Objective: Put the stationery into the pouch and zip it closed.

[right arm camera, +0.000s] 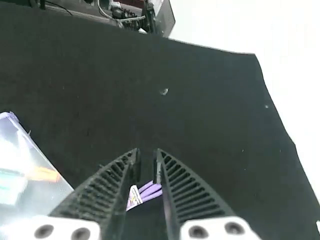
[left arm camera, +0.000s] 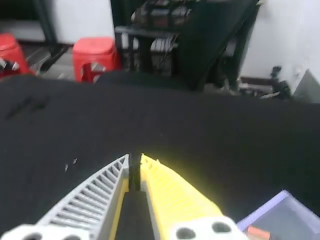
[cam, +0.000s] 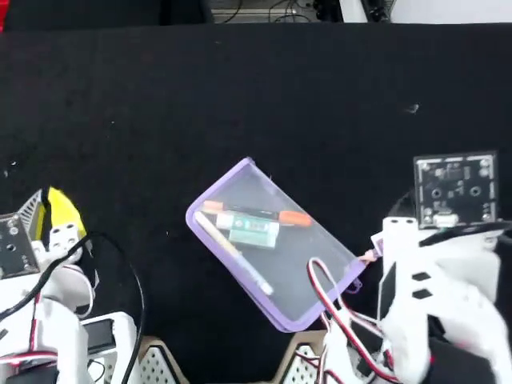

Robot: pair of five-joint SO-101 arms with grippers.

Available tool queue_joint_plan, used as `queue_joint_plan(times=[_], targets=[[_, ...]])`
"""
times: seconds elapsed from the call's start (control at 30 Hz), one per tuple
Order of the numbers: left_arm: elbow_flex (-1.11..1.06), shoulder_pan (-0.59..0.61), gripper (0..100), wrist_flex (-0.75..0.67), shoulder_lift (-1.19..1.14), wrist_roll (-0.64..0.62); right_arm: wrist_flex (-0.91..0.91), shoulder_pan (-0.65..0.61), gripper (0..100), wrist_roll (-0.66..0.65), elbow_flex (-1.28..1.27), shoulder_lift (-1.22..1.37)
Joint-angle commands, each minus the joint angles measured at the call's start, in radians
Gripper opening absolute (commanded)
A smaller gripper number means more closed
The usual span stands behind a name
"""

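Left gripper (cam: 46, 196) sits at the left edge of the black table (cam: 120, 104), yellow and grey fingers pressed together, holding nothing. Clear pouch (cam: 300, 252) lies slantwise mid-table, well apart from it, with 3 items inside: orange-tipped pen (cam: 264, 214), green-labelled block (cam: 254, 230), white pencil (cam: 232, 252). Red-and-white cable (cam: 318, 288) crosses its right end. Right gripper (right arm camera: 146, 152) is there, fingers nearly closed, pinching the purple zipper pull (right arm camera: 142, 192).

Pouch (cam: 294, 262) clear, purple-edged; table (cam: 160, 104) black.
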State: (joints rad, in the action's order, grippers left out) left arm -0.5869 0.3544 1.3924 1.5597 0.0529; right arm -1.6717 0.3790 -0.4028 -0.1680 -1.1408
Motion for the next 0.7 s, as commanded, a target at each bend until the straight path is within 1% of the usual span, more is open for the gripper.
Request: queue_joint_plan(times=[0.0, 0.2, 0.37, 0.6, 0.67], targets=[[-0.002, 0.022, 4, 0.049, -0.017, -0.003, 0.061, 0.021, 4.6, 0.002, -0.143, -0.104], [-0.219, 0.022, 4, 0.046, -0.017, -0.003, 0.143, 0.015, 4.7, 0.002, -0.423, -0.303], [-0.34, 0.03, 4, 0.018, -0.017, -0.003, 0.192, 0.015, 4.7, 0.002, -0.616, -0.475], [-0.516, 0.031, 4, 0.017, -0.017, -0.003, 0.229, 0.034, 4.7, 0.002, -0.754, -0.746], [-0.545, 0.031, 4, 0.017, -0.017, -0.003, 0.249, 0.06, 4.7, 0.002, -0.78, -0.76]])
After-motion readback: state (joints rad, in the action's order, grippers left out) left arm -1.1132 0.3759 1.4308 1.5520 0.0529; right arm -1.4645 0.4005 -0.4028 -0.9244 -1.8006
